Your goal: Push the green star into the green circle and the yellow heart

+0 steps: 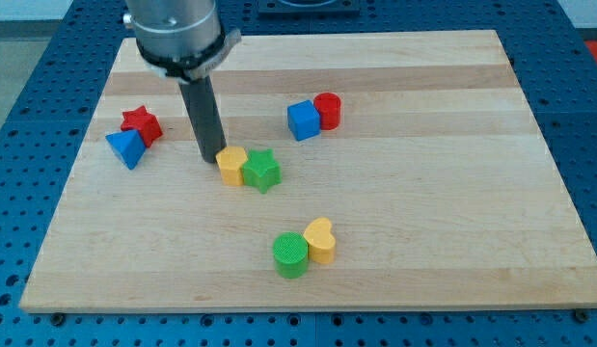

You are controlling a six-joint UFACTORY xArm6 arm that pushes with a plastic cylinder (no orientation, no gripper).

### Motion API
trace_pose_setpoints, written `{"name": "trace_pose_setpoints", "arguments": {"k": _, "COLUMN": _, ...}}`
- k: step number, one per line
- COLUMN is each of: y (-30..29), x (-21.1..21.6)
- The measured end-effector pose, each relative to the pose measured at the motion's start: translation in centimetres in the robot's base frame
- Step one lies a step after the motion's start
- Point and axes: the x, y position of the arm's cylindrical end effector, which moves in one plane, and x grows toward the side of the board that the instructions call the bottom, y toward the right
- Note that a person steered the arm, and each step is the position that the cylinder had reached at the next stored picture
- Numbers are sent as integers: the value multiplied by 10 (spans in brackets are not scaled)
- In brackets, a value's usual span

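Observation:
The green star (263, 171) lies near the board's middle, touching a yellow hexagon-like block (231, 165) on its left. The green circle (290, 254) and the yellow heart (320, 240) sit together lower down, touching each other, below and right of the star. My tip (210, 158) is down on the board just left of the yellow block, close to or touching it, with the star on that block's far side.
A red star (142, 122) and a blue triangle (126, 147) sit together at the view's left. A blue cube (303, 120) and a red cylinder (328, 110) touch at upper middle. The wooden board (452, 193) lies on a blue perforated table.

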Motion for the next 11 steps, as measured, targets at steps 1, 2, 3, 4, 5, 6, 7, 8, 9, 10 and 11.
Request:
{"name": "trace_pose_setpoints", "arguments": {"k": 1, "y": 6, "x": 27}}
{"name": "trace_pose_setpoints", "arguments": {"k": 2, "y": 6, "x": 25}}
{"name": "trace_pose_setpoints", "arguments": {"k": 3, "y": 16, "x": 4}}
{"name": "trace_pose_setpoints", "arguments": {"k": 4, "y": 42, "x": -9}}
{"name": "trace_pose_setpoints", "arguments": {"k": 5, "y": 67, "x": 8}}
{"name": "trace_pose_setpoints", "arguments": {"k": 6, "y": 76, "x": 34}}
{"name": "trace_pose_setpoints", "arguments": {"k": 7, "y": 76, "x": 69}}
{"name": "trace_pose_setpoints", "arguments": {"k": 8, "y": 76, "x": 97}}
{"name": "trace_pose_setpoints", "arguments": {"k": 9, "y": 77, "x": 101}}
{"name": "trace_pose_setpoints", "arguments": {"k": 10, "y": 88, "x": 83}}
{"name": "trace_pose_setpoints", "arguments": {"k": 11, "y": 91, "x": 32}}
